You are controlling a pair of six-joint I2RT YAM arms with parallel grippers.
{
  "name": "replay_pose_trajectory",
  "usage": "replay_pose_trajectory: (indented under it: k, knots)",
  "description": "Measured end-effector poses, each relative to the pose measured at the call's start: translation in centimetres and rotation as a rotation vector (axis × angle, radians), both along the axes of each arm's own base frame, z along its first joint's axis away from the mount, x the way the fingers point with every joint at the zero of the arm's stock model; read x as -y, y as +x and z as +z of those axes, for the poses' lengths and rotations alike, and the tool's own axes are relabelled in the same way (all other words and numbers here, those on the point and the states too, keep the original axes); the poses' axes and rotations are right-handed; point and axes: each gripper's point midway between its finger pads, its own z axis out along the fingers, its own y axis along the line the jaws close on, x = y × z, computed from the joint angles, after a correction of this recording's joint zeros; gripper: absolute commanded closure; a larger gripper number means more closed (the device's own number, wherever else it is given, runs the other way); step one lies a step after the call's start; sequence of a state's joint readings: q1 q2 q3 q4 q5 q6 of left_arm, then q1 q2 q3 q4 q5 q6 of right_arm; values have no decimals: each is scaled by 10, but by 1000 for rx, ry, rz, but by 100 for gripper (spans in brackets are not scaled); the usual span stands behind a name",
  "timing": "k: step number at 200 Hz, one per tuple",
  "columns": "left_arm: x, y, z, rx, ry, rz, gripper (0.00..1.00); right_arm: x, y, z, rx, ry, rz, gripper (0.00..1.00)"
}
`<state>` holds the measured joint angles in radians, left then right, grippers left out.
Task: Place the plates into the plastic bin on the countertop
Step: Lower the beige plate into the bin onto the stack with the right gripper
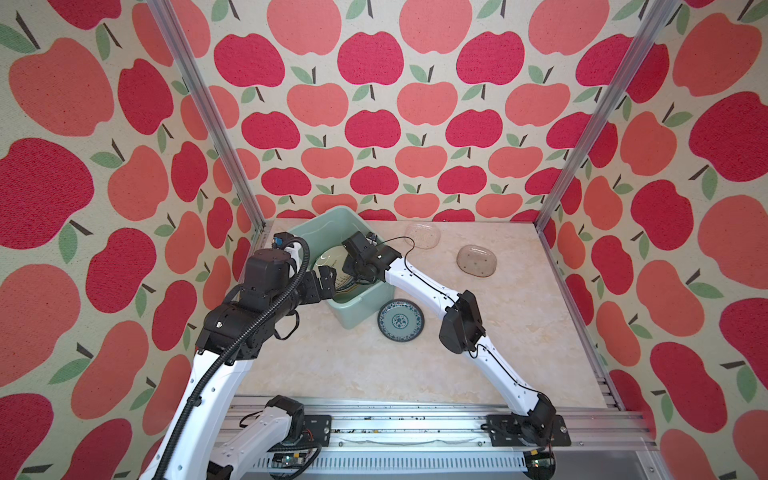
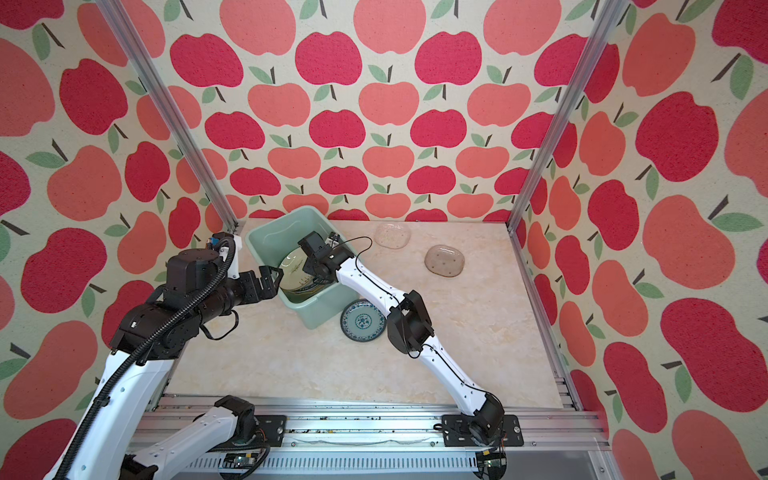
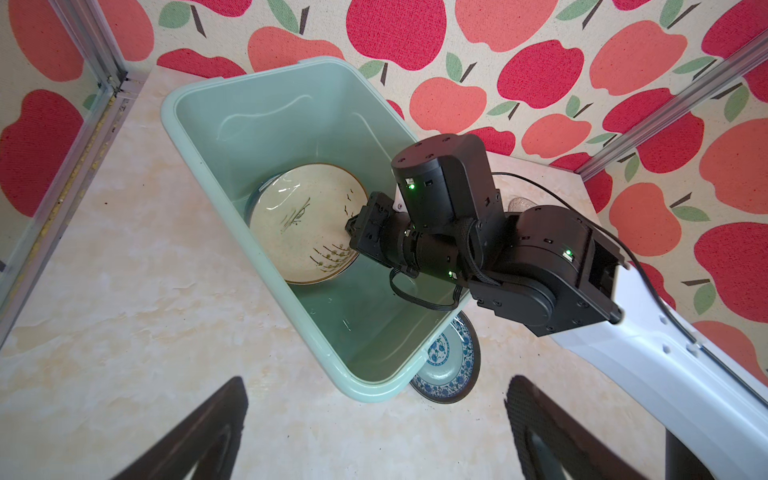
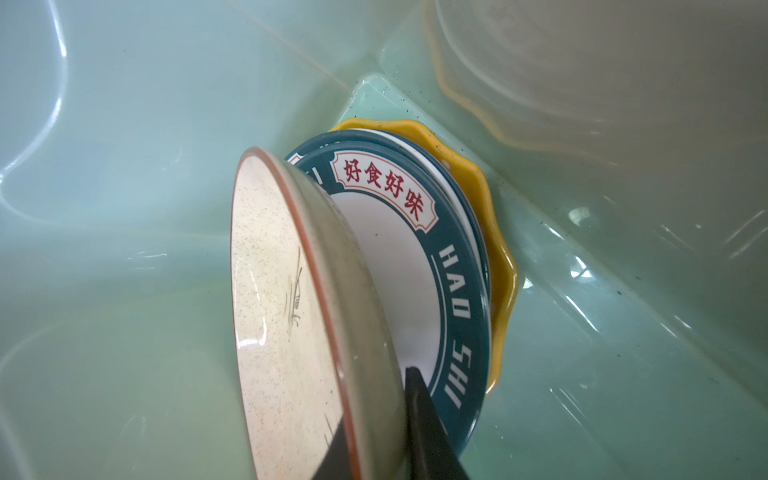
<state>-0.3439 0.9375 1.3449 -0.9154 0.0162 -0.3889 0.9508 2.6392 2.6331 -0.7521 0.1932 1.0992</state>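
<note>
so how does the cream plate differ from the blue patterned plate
The cream plate is inside the bin, tilted, its rim pinched by the right gripper; the blue patterned plate lies free on the countertop beside the bin. Cream plate: sparse dark marks; blue patterned plate: dense pattern. Both round.

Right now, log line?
right gripper: shut on cream plate in bin | left gripper: open, empty | outside bin: blue patterned plate, two glass plates

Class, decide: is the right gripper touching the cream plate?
Touching. The right wrist view shows the right gripper pinching the rim of the cream plate between its fingers.
</note>
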Motion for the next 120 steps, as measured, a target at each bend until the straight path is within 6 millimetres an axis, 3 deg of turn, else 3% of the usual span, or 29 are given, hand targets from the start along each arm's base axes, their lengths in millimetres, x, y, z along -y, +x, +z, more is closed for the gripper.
replay_pose_trajectory:
  k: [45, 120]
  knots:
    - [0, 1, -1, -6, -4, 4, 1, -8, -1, 4, -6, 40, 21, 60]
    - [-1, 1, -2, -7, -3, 8, 1, -14, -3, 1, -25, 67, 46, 44]
